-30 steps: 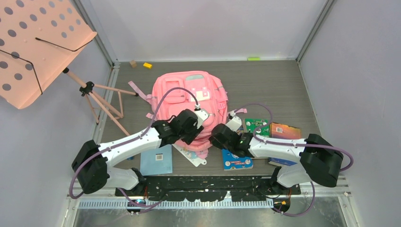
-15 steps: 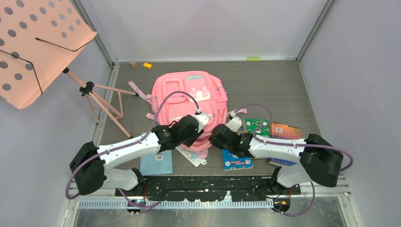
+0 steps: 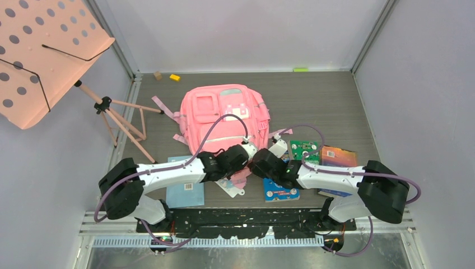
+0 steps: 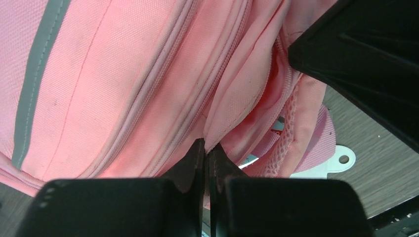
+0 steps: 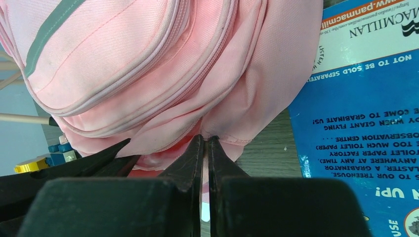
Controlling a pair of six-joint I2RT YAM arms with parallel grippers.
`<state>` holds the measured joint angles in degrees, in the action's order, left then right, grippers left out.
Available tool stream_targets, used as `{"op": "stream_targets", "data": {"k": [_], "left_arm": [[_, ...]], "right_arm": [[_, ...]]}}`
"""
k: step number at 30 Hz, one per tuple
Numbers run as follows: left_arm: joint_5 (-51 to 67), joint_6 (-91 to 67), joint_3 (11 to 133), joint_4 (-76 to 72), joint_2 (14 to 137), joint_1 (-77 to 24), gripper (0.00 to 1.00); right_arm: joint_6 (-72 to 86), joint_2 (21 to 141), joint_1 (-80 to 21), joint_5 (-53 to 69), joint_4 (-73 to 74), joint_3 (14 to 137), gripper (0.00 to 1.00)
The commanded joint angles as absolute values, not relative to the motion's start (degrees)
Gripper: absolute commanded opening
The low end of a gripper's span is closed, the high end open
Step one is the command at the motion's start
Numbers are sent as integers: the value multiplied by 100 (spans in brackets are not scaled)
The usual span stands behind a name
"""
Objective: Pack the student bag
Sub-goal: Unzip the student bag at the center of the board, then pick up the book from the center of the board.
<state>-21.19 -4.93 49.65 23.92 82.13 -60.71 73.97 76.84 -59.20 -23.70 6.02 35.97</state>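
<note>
The student bag [image 3: 224, 115] is a large pink backpack lying flat mid-table, front pockets up. Both grippers meet at its near edge. My left gripper [image 3: 246, 162] is shut on a fold of the bag's pink fabric beside a zipper seam, and the left wrist view shows the pinch [image 4: 205, 146] close up. My right gripper [image 3: 256, 163] is shut on the bag's lower fabric edge [image 5: 206, 139] just above the table. The bag's inside is hidden.
A blue book [image 3: 280, 190] lies by the right gripper, with a green item [image 3: 305, 148] and an orange book [image 3: 338, 155] further right. A light-blue booklet [image 3: 186, 193] and a white card [image 3: 232, 188] lie near the left arm. The salmon music stand [image 3: 45, 56] stands at far left.
My left arm has pulled back from over the bag to its near edge, and its gripper has closed on the fabric. The right gripper has kept its hold.
</note>
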Motion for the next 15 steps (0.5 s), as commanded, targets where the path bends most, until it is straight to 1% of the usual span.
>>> {"op": "stream_targets", "data": {"k": [1,5,8,10,12,15], "left_arm": [[-2910,-711,5113,2447,8113,-6045,0],[-3435,-581,5281,2301,7693,-6049,0],[-4072,-62,5564,1883,7389,-6021,0],[-4295,434,5843,1664,7274,-5915,0],[-4381,725,6120,1487,7225,-5738,0],[-4122,905,6310,1265,7181,-5318,0]], "right_arm": [[7409,7637,-5955,-2480,1101,3370,0],[7350,7592,-5958,-2560,1078,3360,1],[7172,7528,-5959,-2788,1207,3445,0],[6985,7447,-5955,-2954,1305,3555,0],[6779,7411,-5958,-3168,1523,3710,1],[6406,7412,-5958,-3595,1809,4087,1]]}}
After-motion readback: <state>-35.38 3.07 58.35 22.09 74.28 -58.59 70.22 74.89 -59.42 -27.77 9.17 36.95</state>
